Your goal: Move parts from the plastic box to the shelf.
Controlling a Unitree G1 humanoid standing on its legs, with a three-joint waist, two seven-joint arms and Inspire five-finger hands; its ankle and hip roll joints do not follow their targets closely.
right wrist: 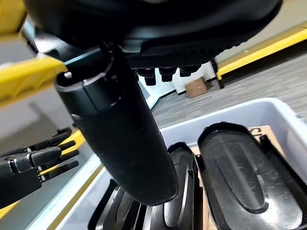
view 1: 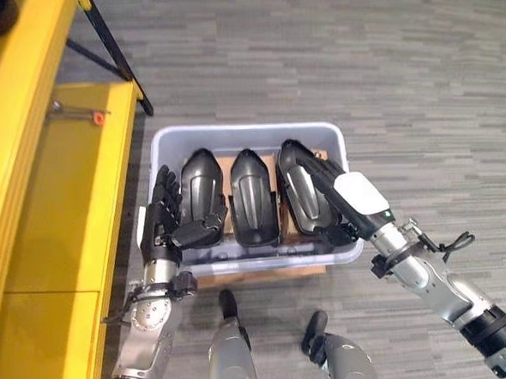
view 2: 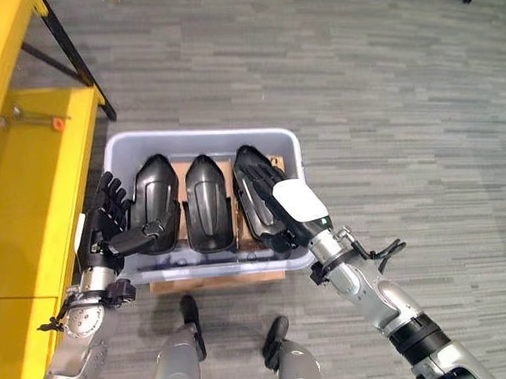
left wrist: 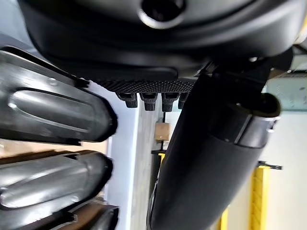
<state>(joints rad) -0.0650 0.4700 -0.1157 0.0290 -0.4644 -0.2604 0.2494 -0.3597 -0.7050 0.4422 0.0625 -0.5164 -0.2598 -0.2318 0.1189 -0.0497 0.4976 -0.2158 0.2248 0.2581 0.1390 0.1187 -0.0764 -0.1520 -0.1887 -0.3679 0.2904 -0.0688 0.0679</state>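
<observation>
A grey plastic box (view 1: pixel 232 131) on the floor holds three black moulded parts standing side by side: left (view 1: pixel 200 188), middle (view 1: pixel 252 198) and right (view 1: pixel 301 199). My left hand (view 1: pixel 160 212) is at the box's left wall with its fingers straight, and its thumb (left wrist: pixel 201 163) reaches across to the left part's near end. My right hand (view 1: pixel 356 196), with a white cover on its back, lies over the right part with fingers stretched along it and the thumb (right wrist: pixel 120 139) at the part's near end. The yellow shelf (view 1: pixel 64 192) runs along the left.
A wrench with an orange tip (view 1: pixel 76 112) lies on the shelf's lower level. A black frame leg (view 1: pixel 116 52) slants down beside the shelf behind the box. A flat wooden board (view 1: pixel 258 275) sticks out under the box's near side. Grey carpet surrounds the box.
</observation>
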